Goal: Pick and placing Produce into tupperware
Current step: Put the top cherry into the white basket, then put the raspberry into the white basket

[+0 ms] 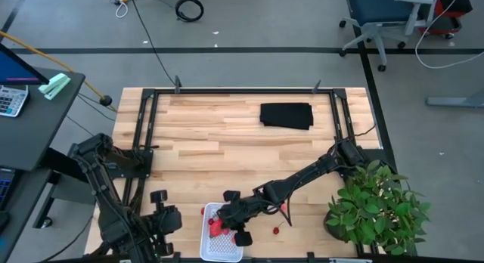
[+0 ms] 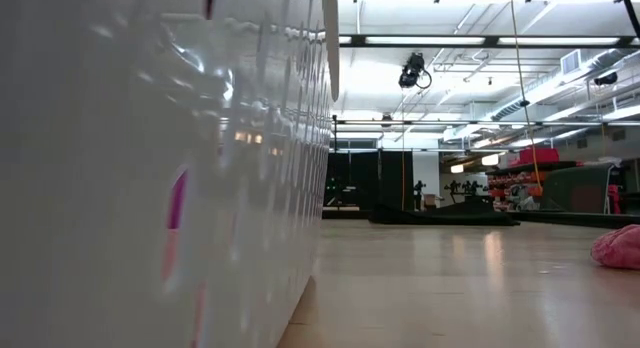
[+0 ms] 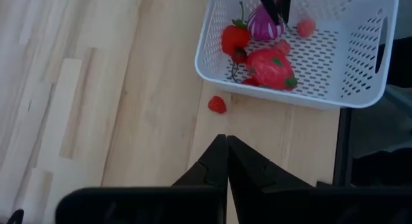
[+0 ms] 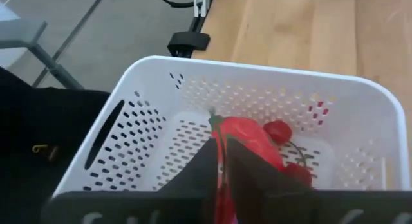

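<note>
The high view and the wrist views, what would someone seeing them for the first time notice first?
Probably the white tupperware at the table's near edge, already holding several red produce pieces and a purple one. The right gripper reaches over it, its fingers nearly shut and empty above the basket. The left gripper waits just beside it, fingers shut, with a small red berry on the wood outside the basket wall, and a leafy plant fills the table's right corner.

**Grey floor, cables, ceiling lights**

Grey floor point(image 1: 249, 29) rings the wooden tabletop point(image 1: 227, 134), black cables point(image 1: 189, 7) coiled there, a blue office chair point(image 1: 374, 13) at one corner, a dark desk point(image 1: 30, 119) alongside. Long ceiling lights point(image 2: 480, 40) glow overhead.
</note>
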### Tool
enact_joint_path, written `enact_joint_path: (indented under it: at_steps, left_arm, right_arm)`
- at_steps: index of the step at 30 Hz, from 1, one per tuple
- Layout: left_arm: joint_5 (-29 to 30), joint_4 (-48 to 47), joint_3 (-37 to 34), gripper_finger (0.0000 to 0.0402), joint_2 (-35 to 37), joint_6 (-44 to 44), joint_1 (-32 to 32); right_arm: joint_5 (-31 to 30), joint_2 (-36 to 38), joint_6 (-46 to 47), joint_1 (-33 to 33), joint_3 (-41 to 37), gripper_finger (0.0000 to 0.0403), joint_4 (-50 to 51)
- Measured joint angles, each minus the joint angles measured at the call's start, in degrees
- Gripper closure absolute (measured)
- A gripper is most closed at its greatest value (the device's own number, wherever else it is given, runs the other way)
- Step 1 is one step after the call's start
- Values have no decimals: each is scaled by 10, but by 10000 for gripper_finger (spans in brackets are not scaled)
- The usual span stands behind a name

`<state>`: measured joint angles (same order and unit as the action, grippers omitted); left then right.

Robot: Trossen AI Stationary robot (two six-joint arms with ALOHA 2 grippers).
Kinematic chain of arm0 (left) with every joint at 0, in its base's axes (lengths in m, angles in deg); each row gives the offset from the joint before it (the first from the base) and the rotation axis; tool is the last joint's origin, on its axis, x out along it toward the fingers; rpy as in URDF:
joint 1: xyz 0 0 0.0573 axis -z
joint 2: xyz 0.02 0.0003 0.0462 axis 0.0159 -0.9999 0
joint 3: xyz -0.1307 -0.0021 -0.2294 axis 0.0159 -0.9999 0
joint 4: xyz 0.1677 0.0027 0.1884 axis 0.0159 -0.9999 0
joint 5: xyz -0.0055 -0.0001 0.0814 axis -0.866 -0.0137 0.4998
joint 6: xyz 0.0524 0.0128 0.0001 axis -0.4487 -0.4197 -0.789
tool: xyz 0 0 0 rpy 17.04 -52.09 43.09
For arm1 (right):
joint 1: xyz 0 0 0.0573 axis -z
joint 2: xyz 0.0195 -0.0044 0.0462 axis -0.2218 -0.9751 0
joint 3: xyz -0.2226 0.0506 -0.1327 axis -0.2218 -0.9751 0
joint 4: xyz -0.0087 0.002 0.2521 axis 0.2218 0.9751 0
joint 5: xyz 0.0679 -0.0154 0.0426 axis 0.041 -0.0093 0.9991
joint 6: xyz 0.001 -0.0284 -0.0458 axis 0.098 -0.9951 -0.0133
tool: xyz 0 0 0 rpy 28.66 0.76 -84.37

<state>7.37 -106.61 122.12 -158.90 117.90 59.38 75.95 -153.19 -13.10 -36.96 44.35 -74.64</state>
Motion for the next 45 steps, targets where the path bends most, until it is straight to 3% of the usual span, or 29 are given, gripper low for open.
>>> enact_joint_path:
  at_steps: [9, 14, 25, 34, 37, 45]
  left_arm:
    - [2, 2, 0, 374, 0, 38, -2]
    - [2, 10, -14, 362, 0, 41, -2]
    - [-20, 54, -168, 266, -2, 69, -44]
    - [-43, 314, -311, 178, -2, -43, -91]
    - [-43, 381, -347, 162, -2, -74, -104]
    - [-41, 440, -406, 152, -1, -75, -130]
  right_arm:
    - [-25, 0, 0, 0, 0, 271, -5]
    - [-24, 12, 1, 3, 4, 242, -4]
    - [-23, 39, 4, 3, 6, 245, 22]
    - [-22, 38, 1, 3, 6, 250, 53]
    - [-22, 38, 1, 3, 6, 250, 51]
    - [-22, 38, 1, 3, 6, 249, 51]
